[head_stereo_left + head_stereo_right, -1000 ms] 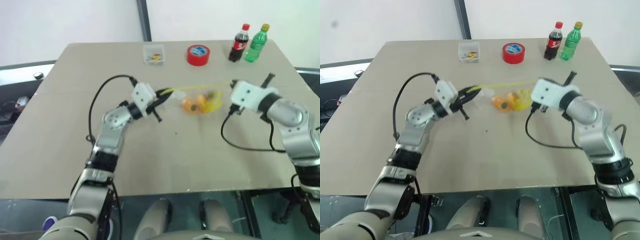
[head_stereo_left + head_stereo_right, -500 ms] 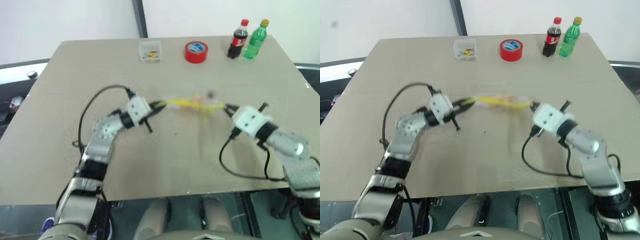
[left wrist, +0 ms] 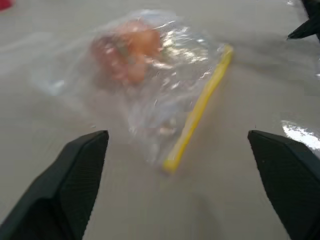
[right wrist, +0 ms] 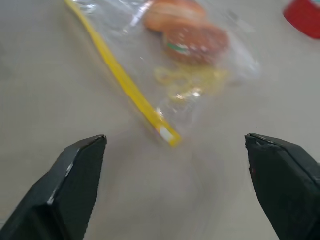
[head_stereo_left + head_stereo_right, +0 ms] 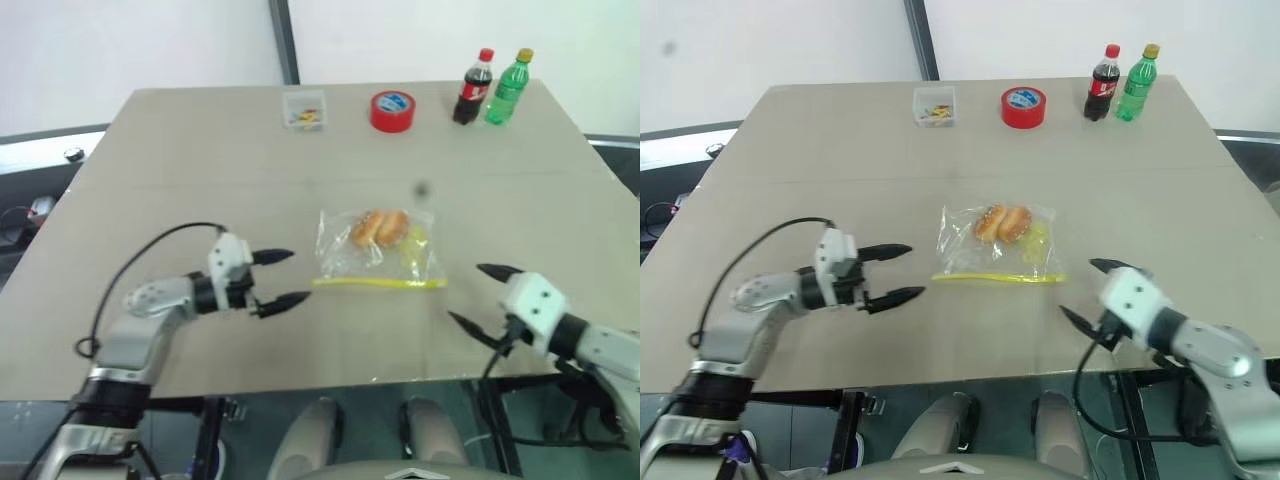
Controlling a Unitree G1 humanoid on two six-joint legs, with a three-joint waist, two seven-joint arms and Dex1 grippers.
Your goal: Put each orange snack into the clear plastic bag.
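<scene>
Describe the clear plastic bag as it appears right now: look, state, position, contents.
The clear plastic bag is crinkly, transparent film lying flat on the table, its yellow seal strip along the edge nearest the robot. Both orange snacks sit inside, side by side, beside a pale yellow patch. Nothing grips it; both open grippers stand apart.

lab: test table (image 5: 200, 180) with a few items on it, blank walls.
</scene>
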